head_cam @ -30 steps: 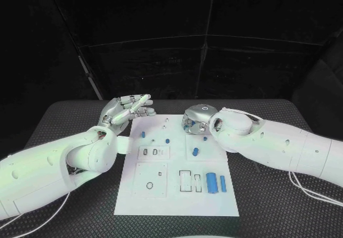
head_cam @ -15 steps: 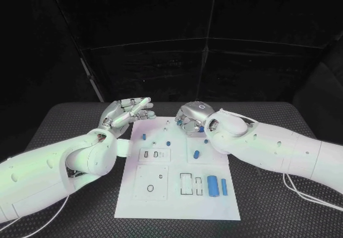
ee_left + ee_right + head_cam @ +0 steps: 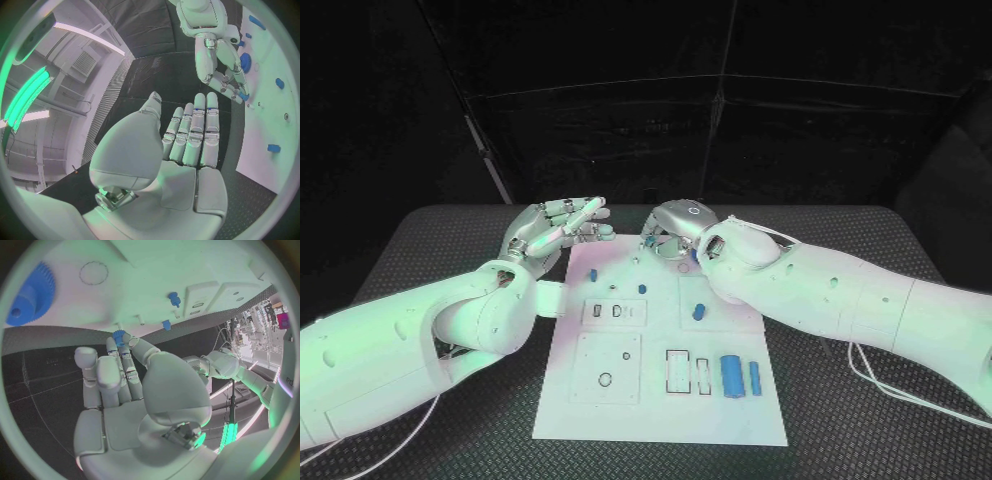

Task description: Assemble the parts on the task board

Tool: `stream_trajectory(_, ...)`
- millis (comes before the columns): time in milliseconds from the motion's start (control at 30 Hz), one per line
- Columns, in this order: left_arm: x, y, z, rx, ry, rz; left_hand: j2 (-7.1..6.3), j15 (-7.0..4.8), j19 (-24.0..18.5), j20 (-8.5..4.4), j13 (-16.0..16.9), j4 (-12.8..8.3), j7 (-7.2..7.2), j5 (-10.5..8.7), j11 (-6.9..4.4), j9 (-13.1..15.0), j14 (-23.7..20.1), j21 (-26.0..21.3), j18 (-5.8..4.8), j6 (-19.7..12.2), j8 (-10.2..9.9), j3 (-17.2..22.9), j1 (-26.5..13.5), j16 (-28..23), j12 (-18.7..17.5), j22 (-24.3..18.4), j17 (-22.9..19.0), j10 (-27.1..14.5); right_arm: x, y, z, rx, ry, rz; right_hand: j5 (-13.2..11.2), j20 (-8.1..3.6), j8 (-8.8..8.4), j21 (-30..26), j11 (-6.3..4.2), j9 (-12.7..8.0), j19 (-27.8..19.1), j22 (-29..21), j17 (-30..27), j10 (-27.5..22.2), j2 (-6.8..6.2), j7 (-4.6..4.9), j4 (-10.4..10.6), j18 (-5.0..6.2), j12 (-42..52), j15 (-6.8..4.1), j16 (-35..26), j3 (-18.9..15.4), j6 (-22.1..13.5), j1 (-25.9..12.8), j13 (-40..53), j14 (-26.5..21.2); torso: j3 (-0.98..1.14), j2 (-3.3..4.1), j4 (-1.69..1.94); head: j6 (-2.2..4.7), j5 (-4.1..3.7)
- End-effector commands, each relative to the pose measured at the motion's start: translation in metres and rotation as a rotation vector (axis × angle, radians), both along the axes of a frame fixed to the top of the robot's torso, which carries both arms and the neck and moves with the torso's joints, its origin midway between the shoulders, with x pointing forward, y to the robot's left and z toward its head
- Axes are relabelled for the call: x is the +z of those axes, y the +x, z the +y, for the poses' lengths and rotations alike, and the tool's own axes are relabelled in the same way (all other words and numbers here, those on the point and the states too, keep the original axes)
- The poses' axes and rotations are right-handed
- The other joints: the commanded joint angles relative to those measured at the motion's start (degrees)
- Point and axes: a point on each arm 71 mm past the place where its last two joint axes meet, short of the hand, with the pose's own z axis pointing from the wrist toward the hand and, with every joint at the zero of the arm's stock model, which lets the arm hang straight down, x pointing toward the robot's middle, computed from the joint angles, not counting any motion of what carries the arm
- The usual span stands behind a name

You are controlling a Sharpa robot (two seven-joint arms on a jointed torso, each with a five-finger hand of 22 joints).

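Head view: white task board (image 3: 661, 400) lies mid-table. Blue parts on it: 2 long cylinders (image 3: 730, 376) side by side near the front, plus 4 small pieces farther back. Left hand (image 3: 557, 226) is raised just off the board's far left corner, fingers straight & close together, holding nothing. Right hand (image 3: 678, 228) is over the far edge.

L wrist view: palm flat, bare.

R wrist view: fingertips pinch a small blue gear (image 3: 119, 335) at the board's edge; a bigger blue gear (image 3: 31, 295) sits on the board.
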Motion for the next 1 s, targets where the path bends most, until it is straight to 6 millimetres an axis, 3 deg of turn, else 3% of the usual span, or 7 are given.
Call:
stream_trajectory(33,0.002,0.000,-0.002,-0.010,-0.006,-0.009,0.12,0.07,0.3,0.10,-0.1,-0.3,0.17,-0.26,0.13,0.0,0.2,0.0,0.70,0.4,-0.3,0.0,0.5,-0.3,-0.2,0.0,0.1,0.1,0.001,0.001,0.003,0.017,0.007,0.000,-0.3,0.10,-0.28,0.2,-0.08,-0.1,-0.3,0.1,0.0,0.2,-0.59,0.26,0.0,-0.84,0.2,0.19,0.3,0.4,-0.2,0.2,0.0,0.8,-0.04,0.17,0.06,-0.11,-0.04)
stream_trajectory(633,0.003,0.000,-0.004,-0.014,-0.008,-0.009,0.15,0.08,0.3,0.12,-0.1,-0.3,0.18,-0.27,0.14,0.0,0.2,-0.1,0.69,0.4,-0.3,-0.1,0.5,-0.4,-0.3,-0.1,0.1,0.1,-0.001,0.009,0.011,0.016,-0.005,0.007,-0.5,0.17,-0.31,0.3,0.00,-0.1,-0.4,0.1,0.0,-0.1,-1.01,0.32,0.2,-0.84,0.2,0.27,0.4,0.7,-0.4,-0.2,0.0,0.8,-0.15,0.24,0.14,-0.69,0.24)
stream_trajectory(1000,0.003,0.001,-0.005,-0.018,-0.009,-0.008,0.17,0.10,0.2,0.13,-0.1,-0.3,0.20,-0.26,0.16,0.0,0.2,-0.1,0.69,0.4,-0.4,-0.1,0.5,-0.5,-0.3,-0.1,0.1,0.1,-0.005,0.013,0.014,0.003,-0.039,0.033,-0.9,0.52,-0.38,0.2,0.48,-0.1,-0.9,-0.3,-0.7,-2.4,-2.62,0.61,1.1,-0.77,0.1,0.70,0.4,1.7,-1.8,-1.0,-0.3,0.6,-0.19,0.25,0.15,-0.91,0.48)
